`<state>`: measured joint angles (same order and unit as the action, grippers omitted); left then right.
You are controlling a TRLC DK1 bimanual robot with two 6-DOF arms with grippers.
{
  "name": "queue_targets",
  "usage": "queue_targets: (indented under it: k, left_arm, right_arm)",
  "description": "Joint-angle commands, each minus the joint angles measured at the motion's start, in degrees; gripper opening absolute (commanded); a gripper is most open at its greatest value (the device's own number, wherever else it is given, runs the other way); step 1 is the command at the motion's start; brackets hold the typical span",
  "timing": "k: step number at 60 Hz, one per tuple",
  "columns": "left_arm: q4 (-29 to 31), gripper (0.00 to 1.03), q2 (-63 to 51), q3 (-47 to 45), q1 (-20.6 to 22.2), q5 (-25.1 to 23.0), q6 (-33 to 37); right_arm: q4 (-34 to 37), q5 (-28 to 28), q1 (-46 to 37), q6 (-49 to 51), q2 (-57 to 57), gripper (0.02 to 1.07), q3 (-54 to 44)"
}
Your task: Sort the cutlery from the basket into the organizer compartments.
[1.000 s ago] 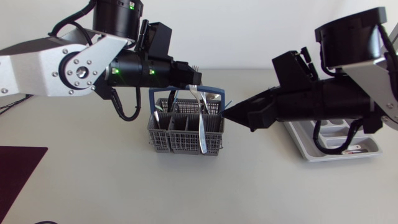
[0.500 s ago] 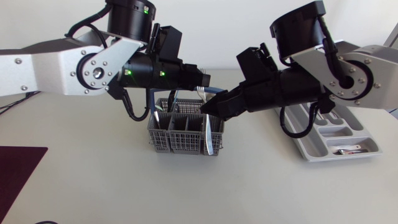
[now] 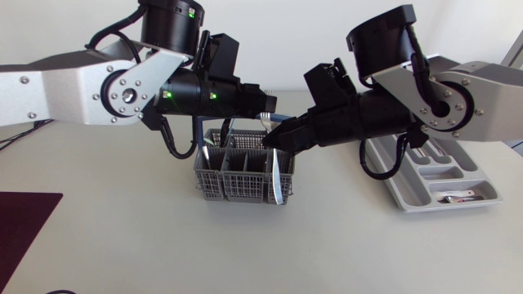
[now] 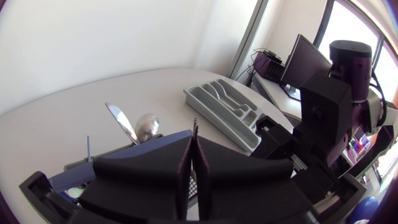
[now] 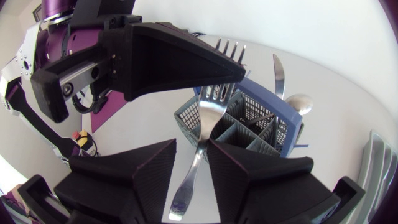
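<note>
- Over the right end of the basket: fork, metal, hanging nearly upright with tines up and its handle running down in front of the basket's near wall.
- Left gripper: clamped narrow on the fork's upper part. The left wrist view shows its two fingers almost together with the tines poking out between them.
- Right gripper: at the fork's handle, over the right end of the basket. In the right wrist view its fingers stand a little apart on either side of the handle, and a gap shows beside the handle, so it holds nothing.
- Basket: grey mesh with a blue carrying handle, divided into cells, standing at the middle of the table.
- Basket contents: a knife and a spoon stand upright in the far cells, and more metal pieces show at the left end.
- Organizer: grey tray with long compartments, at the right of the table, well apart from the basket and partly hidden under the right arm.
- Organizer contents: one metal piece lies in the near compartment.
- Table: pale surface.
- Mat: dark red, at the near left edge, well apart from the basket.
</note>
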<state>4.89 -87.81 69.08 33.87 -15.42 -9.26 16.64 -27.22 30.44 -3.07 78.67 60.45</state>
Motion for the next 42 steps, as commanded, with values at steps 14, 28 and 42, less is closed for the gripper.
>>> queue_targets:
  k: [14, 28, 42]
  left_arm:
    - [-0.8, 0.04, -0.2, 1.3, -0.3, -0.8, -2.2]
    - [-0.8, 0.11, 0.4, 1.2, -0.2, -0.8, -2.3]
    - [-0.8, 0.31, 1.6, 2.2, -0.2, -0.8, -2.3]
  right_arm:
    - [-1.4, -1.9, 0.4, -1.3, 0.9, 0.13, -0.5]
    - [-1.4, -1.9, 0.5, -1.1, 0.4, 0.12, -0.9]
    - [-0.6, -1.9, 1.1, -1.1, -0.4, 0.12, -1.6]
